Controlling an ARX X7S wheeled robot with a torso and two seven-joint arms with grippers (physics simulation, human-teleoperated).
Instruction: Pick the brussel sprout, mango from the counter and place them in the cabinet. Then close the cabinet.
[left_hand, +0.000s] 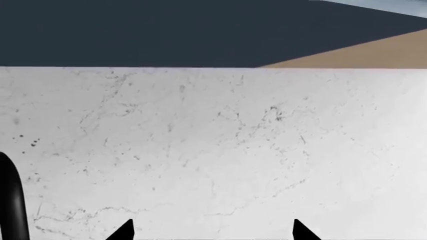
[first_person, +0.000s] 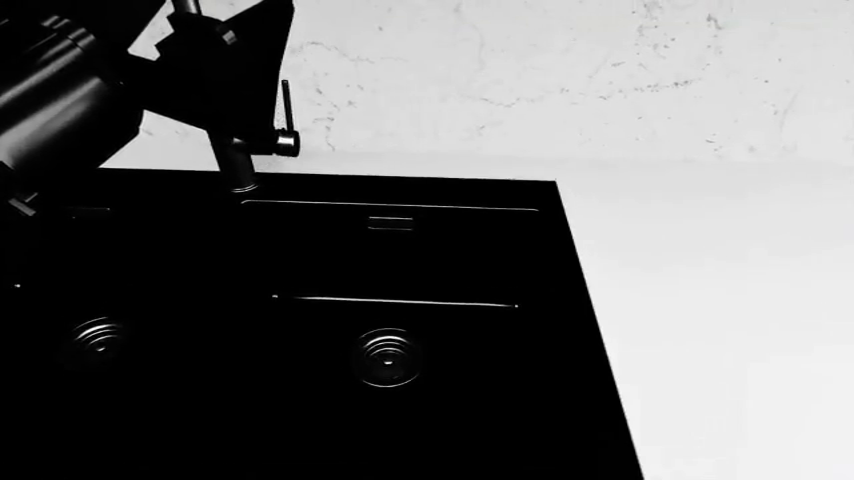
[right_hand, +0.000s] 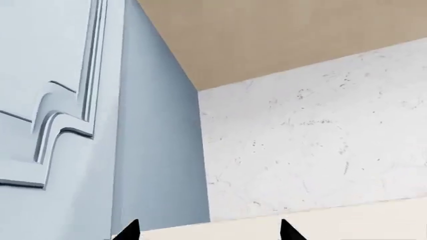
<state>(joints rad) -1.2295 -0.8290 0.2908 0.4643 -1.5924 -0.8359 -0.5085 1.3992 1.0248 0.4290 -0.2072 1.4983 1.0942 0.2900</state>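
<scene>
Head view, landmark is the black double-basin sink (first_person: 334, 330): left arm (first_person: 80, 90) sits raised over the sink's far-left corner, dark and bulky, partly covering the black faucet (first_person: 240, 150) that stands at the sink's back edge just right of it. Two round drains (first_person: 387, 358) show in the basins. White counter (first_person: 721, 320) runs along the sink's right side and behind it, up to the white marbled wall (first_person: 561, 80). Brussel sprout and mango: neither shows in any view, so can't place them. Left gripper (left_hand: 213, 232): left wrist view catches only two black fingertips (left_hand: 123, 231) with a wide gap between them, nothing in the gap, facing the marbled wall under a dark surface. Right gripper (right_hand: 210, 231): again just two fingertips (right_hand: 288, 231) set apart, nothing between them, pointed at a pale blue panelled cabinet (right_hand: 80, 125) that meets the marbled wall, tan ceiling above.
</scene>
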